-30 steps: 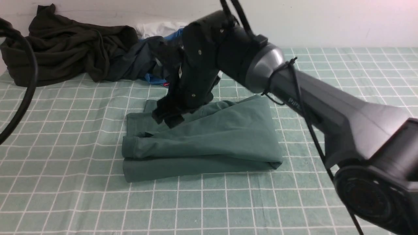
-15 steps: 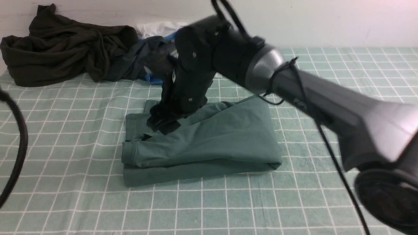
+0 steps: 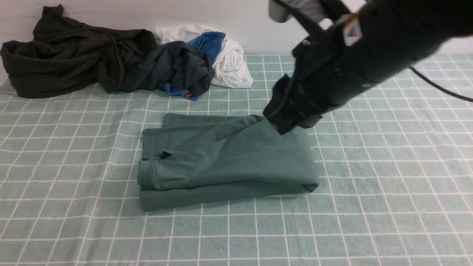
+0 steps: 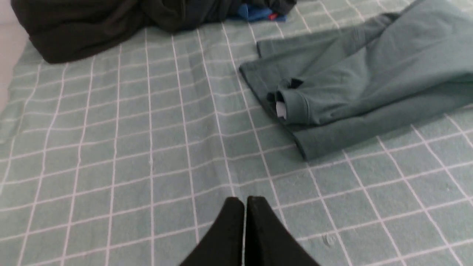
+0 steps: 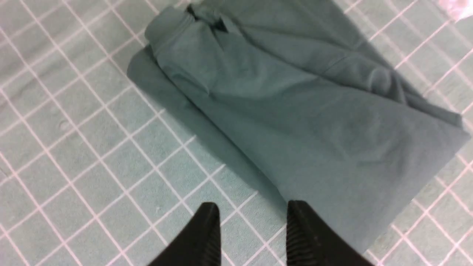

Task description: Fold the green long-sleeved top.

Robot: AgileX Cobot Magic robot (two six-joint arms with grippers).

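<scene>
From my front camera I see the green long-sleeved top (image 3: pixel 225 159) lying folded into a thick rectangle near the middle of a pale green cloth with a white grid (image 3: pixel 369 184), one cuffed sleeve draped across its upper layer. My right gripper (image 3: pixel 286 123) hangs above the top's far right corner; in its wrist view the two black fingers (image 5: pixel 205 232) stand apart with bare cloth between them, holding nothing. My left gripper (image 4: pixel 244 207) hovers over the grid, near the top's cuff end, its fingertips pressed together and empty. At the far edge lie a dark olive-black garment (image 3: pixel 74 55) and a dark charcoal garment with blue and white cloth (image 3: pixel 199 62).
</scene>
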